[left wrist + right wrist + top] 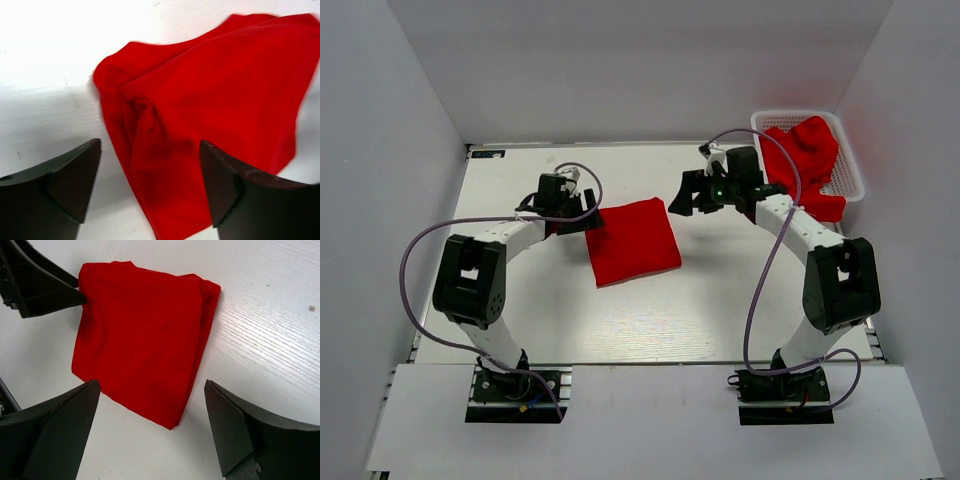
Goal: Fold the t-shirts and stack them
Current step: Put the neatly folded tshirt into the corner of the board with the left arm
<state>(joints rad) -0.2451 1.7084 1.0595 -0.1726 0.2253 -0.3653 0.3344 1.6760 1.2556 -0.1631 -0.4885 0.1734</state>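
Observation:
A folded red t-shirt [632, 240] lies as a rough square on the white table. My left gripper [582, 212] is open at its left corner; in the left wrist view the bunched corner of the shirt [200, 130] lies between and ahead of the spread fingers [65, 175]. My right gripper [680, 196] is open and empty just right of the shirt's far corner; the right wrist view shows the shirt [140, 335] ahead of its fingers [235, 430]. More crumpled red t-shirts [805, 160] fill the white basket.
A white mesh basket [850, 170] stands at the back right corner, with red cloth spilling over its near rim. White walls enclose the table on three sides. The left gripper's fingertip [45, 287] shows in the right wrist view at the shirt's far corner.

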